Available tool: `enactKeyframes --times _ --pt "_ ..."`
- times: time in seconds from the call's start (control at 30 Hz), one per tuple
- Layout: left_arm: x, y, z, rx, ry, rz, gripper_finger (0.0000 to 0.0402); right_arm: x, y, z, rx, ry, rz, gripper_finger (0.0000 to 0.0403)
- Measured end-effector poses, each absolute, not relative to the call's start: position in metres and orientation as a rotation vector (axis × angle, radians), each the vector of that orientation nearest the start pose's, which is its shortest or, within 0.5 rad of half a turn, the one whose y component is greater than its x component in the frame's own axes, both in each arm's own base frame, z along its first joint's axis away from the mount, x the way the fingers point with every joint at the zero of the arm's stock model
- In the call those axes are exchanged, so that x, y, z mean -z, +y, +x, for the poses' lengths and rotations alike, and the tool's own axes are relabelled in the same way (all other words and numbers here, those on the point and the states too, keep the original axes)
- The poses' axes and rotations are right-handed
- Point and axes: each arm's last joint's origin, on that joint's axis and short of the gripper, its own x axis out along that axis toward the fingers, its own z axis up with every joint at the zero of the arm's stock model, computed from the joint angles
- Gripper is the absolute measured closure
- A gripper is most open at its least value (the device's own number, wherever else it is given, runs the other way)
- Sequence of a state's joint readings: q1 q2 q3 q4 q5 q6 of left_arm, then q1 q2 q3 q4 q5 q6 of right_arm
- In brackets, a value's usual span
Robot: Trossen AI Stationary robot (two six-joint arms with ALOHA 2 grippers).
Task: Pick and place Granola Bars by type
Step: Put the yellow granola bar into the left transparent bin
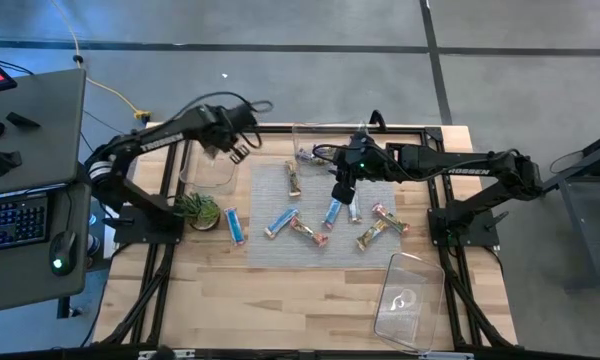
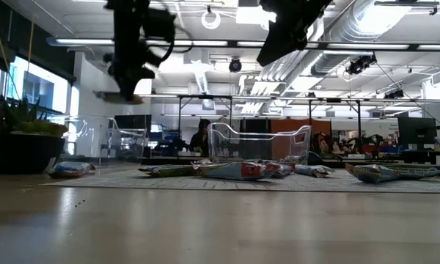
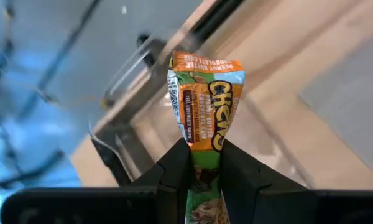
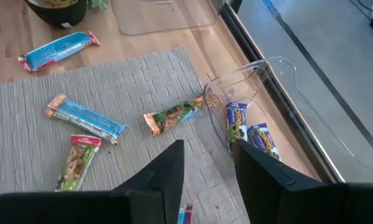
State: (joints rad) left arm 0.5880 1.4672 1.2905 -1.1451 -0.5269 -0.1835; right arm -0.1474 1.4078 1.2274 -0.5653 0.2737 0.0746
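Note:
My left gripper (image 1: 240, 150) hangs raised over the table's far left, beside a clear bin (image 1: 210, 167), shut on an orange-and-green granola bar (image 3: 205, 102). In the low view it (image 2: 130, 86) is well above the table. My right gripper (image 1: 345, 190) is open above the grey mat (image 1: 270, 190), touching nothing; its fingers (image 4: 168, 177) point down at the mat. Several bars lie flat on the mat: blue ones (image 4: 86, 118) (image 1: 332, 212), green ones (image 4: 78, 162) (image 4: 174, 115). Another blue bar (image 1: 235, 226) lies on the wood. Two bars (image 4: 245, 130) lie in the far clear bin (image 1: 315, 140). My left gripper pinches the orange-and-green bar between its two fingers (image 3: 177, 168), on the wrapper's green lower part (image 3: 205, 158). The orange end (image 3: 205, 62) sticks out past the fingertips. The bar is lifted clear of the table.
A small green plant (image 1: 197, 210) stands on the table's left side, near the loose blue bar. A third clear bin (image 1: 408, 298) sits at the near right corner. Bare wood runs along the near edge. A person (image 2: 200, 137) shows in the room behind.

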Motion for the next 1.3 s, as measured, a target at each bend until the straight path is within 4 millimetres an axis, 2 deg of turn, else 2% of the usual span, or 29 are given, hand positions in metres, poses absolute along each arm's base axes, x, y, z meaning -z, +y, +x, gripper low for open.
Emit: enactKeyframes --times 0.13,0.27,0.43,0.57,0.93,1.2,1.3 --pt "-0.271 0.19 0.188 -1.054 1.239 -0.293 0.0332 -0.314 -0.052 0.295 0.429 0.734 0.022 0.0279" --pt "-0.243 0.215 0.171 -0.946 1.172 -0.383 0.0332 -0.314 -0.052 0.295 0.429 0.734 0.021 0.0279" --pt "-0.212 0.231 0.149 -0.928 1.139 -0.41 0.0332 -0.314 -0.052 0.295 0.436 0.73 0.042 0.0279" --pt "-0.2 0.233 0.138 -0.952 1.154 -0.415 0.0332 -0.314 -0.052 0.295 0.436 0.73 0.04 0.0279" --pt "-0.173 0.224 0.133 -0.871 1.185 -0.361 0.0332 -0.314 -0.052 0.295 0.439 0.728 0.047 0.0279" --pt "-0.169 0.223 0.135 -0.804 1.149 -0.324 0.0332 -0.314 -0.051 0.295 0.419 0.727 0.063 0.0279" --pt "-0.169 0.223 0.135 -0.802 1.15 -0.321 0.0319 -0.314 -0.051 0.295 0.397 0.728 0.071 0.0279"
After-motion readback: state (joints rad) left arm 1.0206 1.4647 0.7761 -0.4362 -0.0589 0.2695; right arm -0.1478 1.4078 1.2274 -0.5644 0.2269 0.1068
